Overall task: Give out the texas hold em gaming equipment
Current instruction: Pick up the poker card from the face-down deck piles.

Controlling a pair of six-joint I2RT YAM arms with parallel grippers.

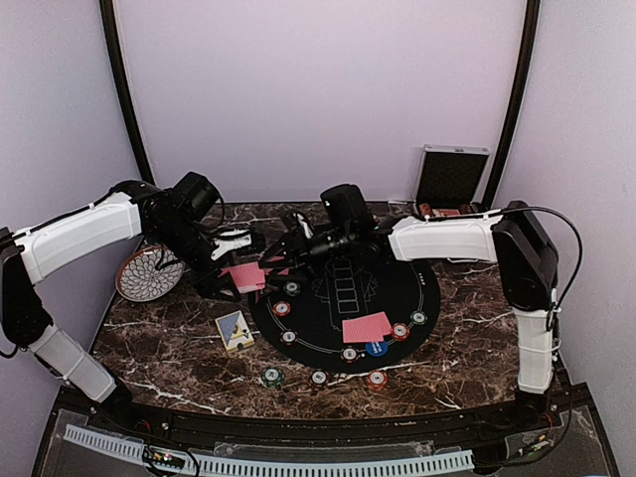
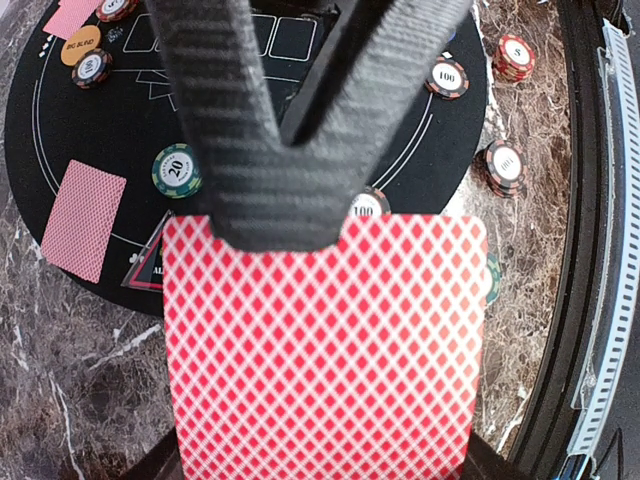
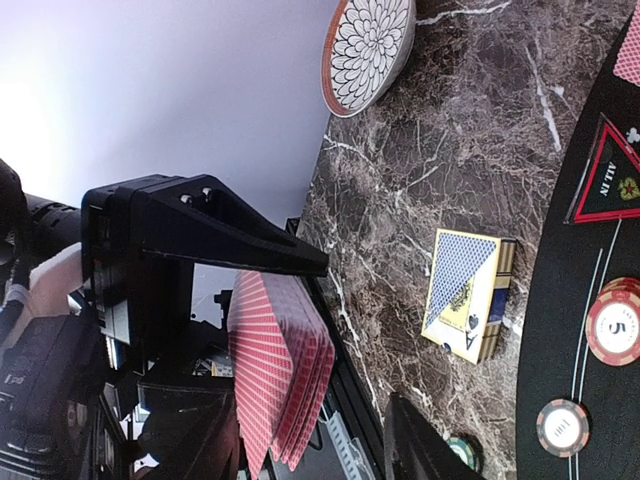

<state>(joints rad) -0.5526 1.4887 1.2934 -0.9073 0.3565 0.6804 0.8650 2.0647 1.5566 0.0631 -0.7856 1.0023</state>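
**Ana:** While the left gripper [image 2: 280, 215] is clamped on that fanned stack of red diamond-backed playing cards [image 2: 325, 350], where does the stack sit for the other arm?

**Ben:** It is held up off the dark marble tabletop [image 1: 169, 348], over the left rim of the round black felt mat [image 1: 402, 288]. The right gripper [image 1: 276, 256] stretches across the mat from the right. Its tips are just beside the fan, so the cards lie straight ahead of it, toward the robot's left.

**Ana:** Are its jaws closed on anything?

**Ben:** No, they stand apart. In the right wrist view one of its fingers [image 3: 420, 445] shows at the bottom edge, with a gap between it and the near edge of the fan. I can't tell whether the other finger touches a card.

**Ana:** How does the fan lie?

**Ben:** Its long axis runs roughly along the line of the right fingers, and the splayed edges face them. I'd judge that peeling off the outermost card means closing across the thickness of a single card, not across the whole stack.

**Ana:** And the rest of the gear?

**Ben:** A pair of red-backed cards [image 1: 367, 326] lies at the near side of the mat, with small round poker chips [image 1: 281, 308] spaced around its rim. The blue-backed card box [image 3: 468, 293] lies flat on the marble, well apart from both grippers.
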